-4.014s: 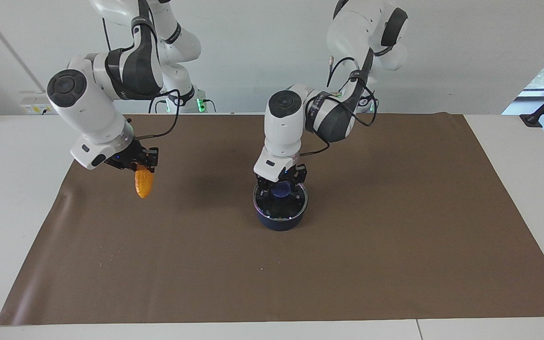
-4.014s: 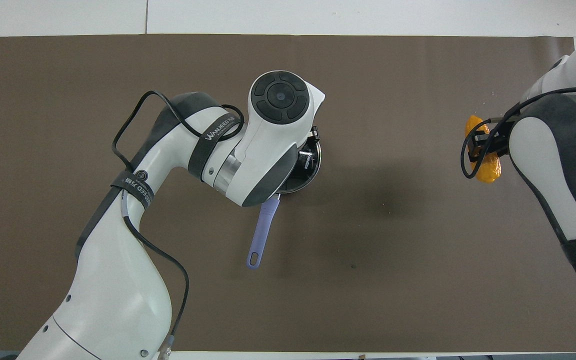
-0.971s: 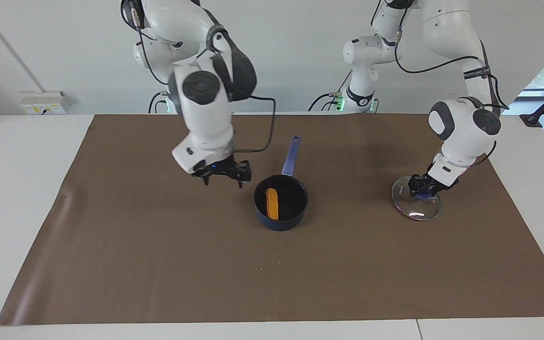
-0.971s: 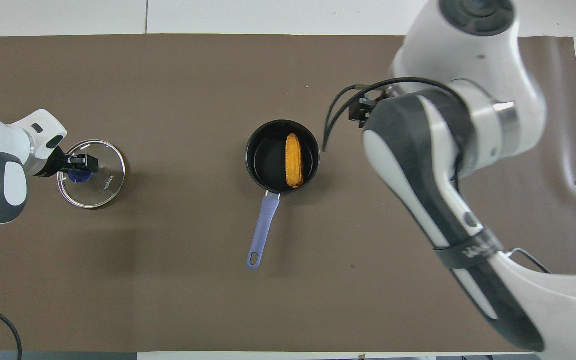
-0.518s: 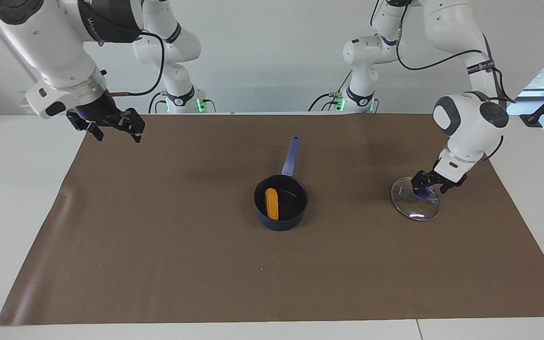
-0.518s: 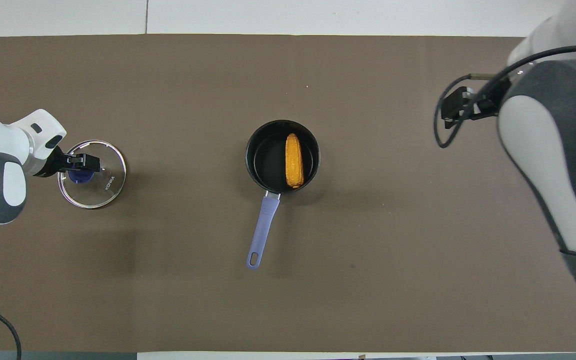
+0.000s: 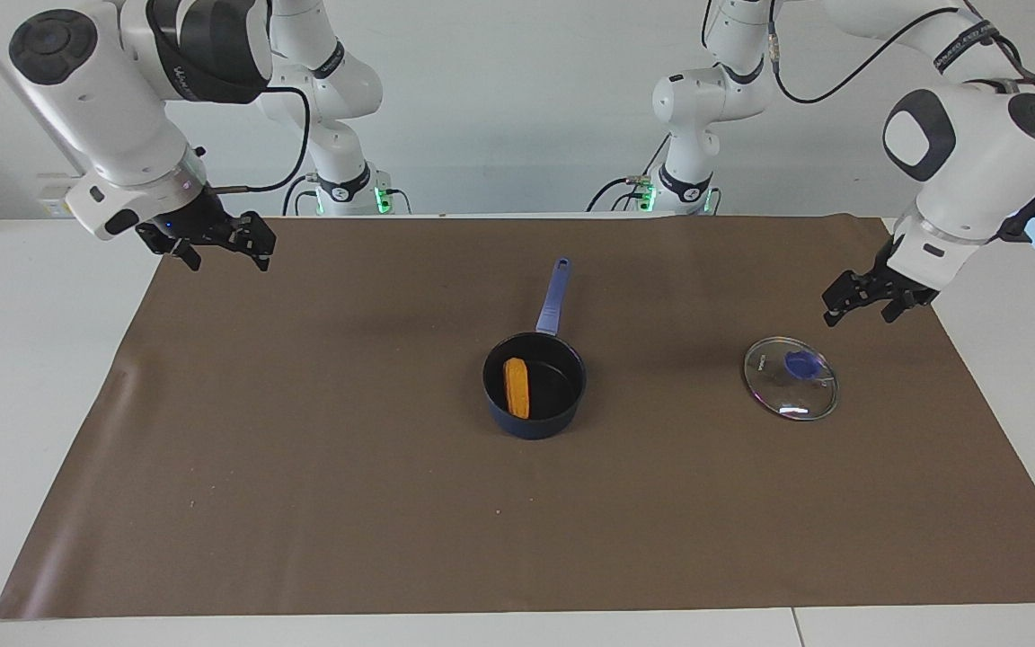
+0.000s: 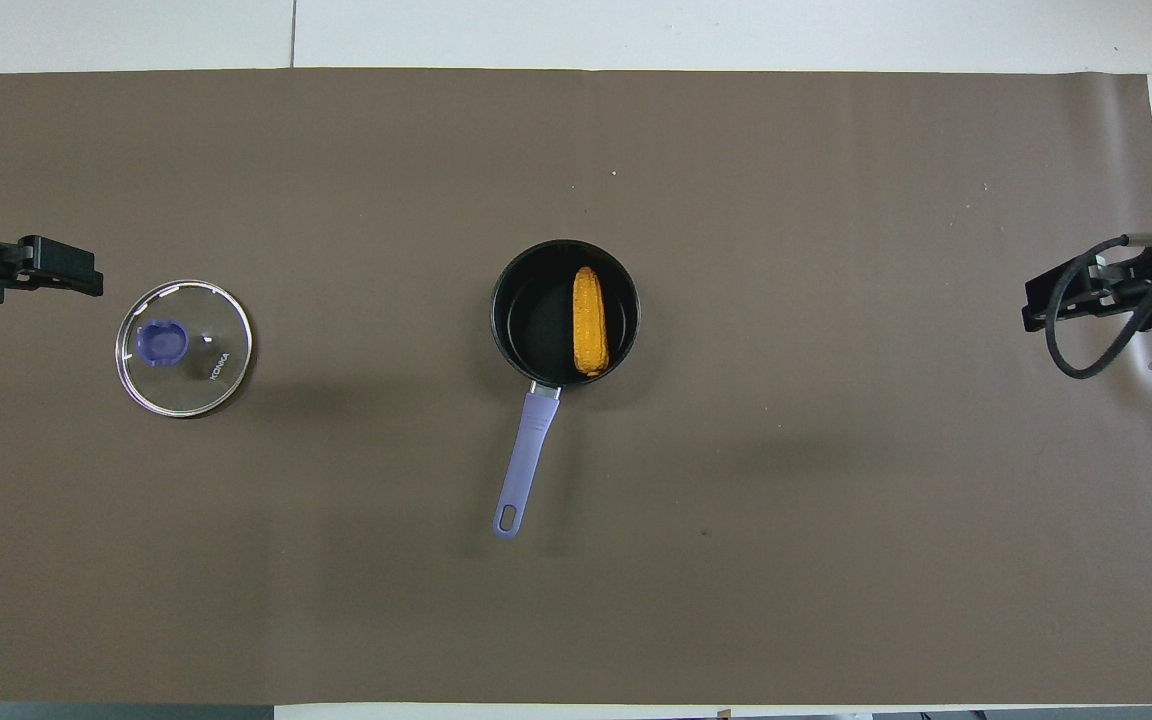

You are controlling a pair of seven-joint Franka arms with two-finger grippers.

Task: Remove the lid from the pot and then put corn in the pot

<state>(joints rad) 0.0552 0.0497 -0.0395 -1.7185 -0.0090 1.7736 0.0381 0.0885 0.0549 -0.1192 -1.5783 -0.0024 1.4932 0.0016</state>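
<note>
The dark navy pot [image 7: 534, 426] stands uncovered mid-mat, its light-blue handle pointing toward the robots; it also shows in the overhead view [image 8: 496, 312]. The yellow-orange corn [image 7: 516, 388] lies inside the pot [image 8: 589, 320]. The glass lid [image 7: 791, 386] [image 8: 206, 360] with its blue knob lies flat on the mat toward the left arm's end. My left gripper [image 7: 859, 310] is open and empty, raised over the mat close to the lid and clear of it [image 8: 86, 272]. My right gripper [image 7: 223, 253] is open and empty, up over the mat's edge at the right arm's end [image 8: 1034, 305].
A brown paper mat [image 7: 302, 467] covers most of the white table [image 7: 32, 359]. Nothing else stands on it. Both arm bases are at the robots' edge of the table.
My left gripper has let go of the lid's knob and risen away from it. My right gripper stays raised at its end of the table. The pot has not moved, but the corn is now in it and the lid is off it, on the mat.
</note>
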